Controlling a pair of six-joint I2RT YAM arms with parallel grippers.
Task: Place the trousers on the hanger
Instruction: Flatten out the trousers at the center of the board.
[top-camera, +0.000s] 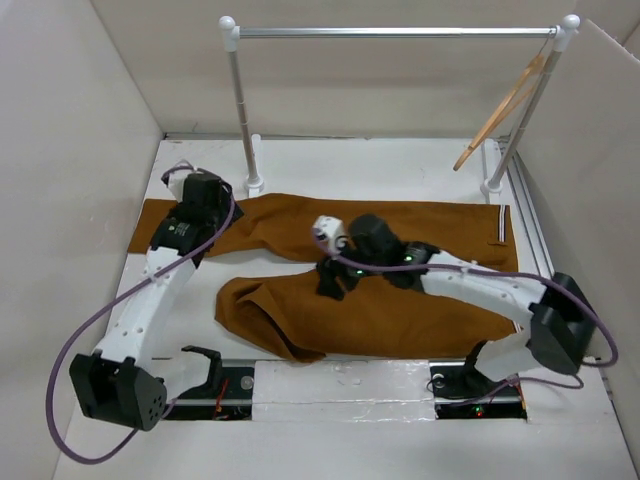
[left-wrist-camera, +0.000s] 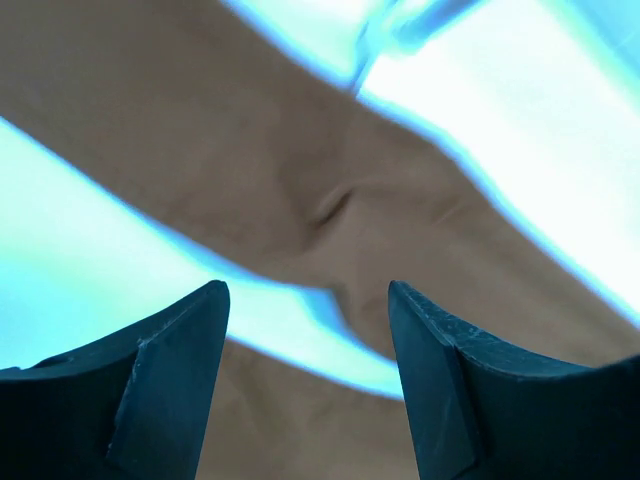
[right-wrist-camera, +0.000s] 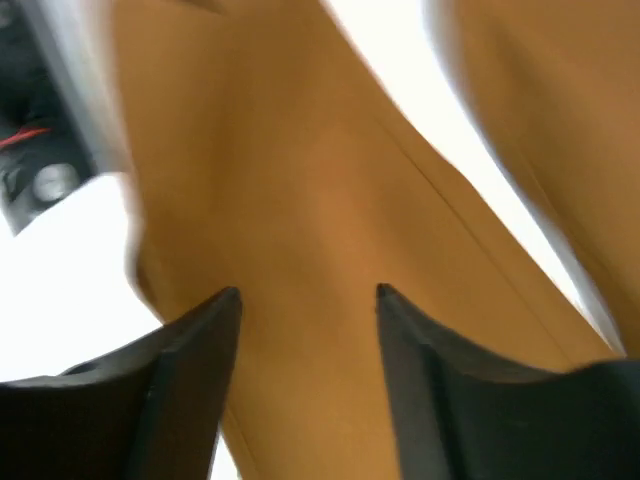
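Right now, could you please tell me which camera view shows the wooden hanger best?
The top external view: there the wooden hanger hangs tilted from the right end of the metal rail, unobstructed. Neither wrist view shows it; both look at the rust-brown trousers close up.

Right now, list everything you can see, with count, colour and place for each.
trousers: one, rust-brown, spread across the table, striped waistband trim at the right
hanger: one, light wood, hanging tilted at the rail's right end
rail: one, silver with white posts, far side of the table
table: one, white
walls: three, off-white, left, back and right
cables: two, purple, one along each arm
left arm: white and black, jaws open over the far leg
right arm: white and black, jaws open over the near leg
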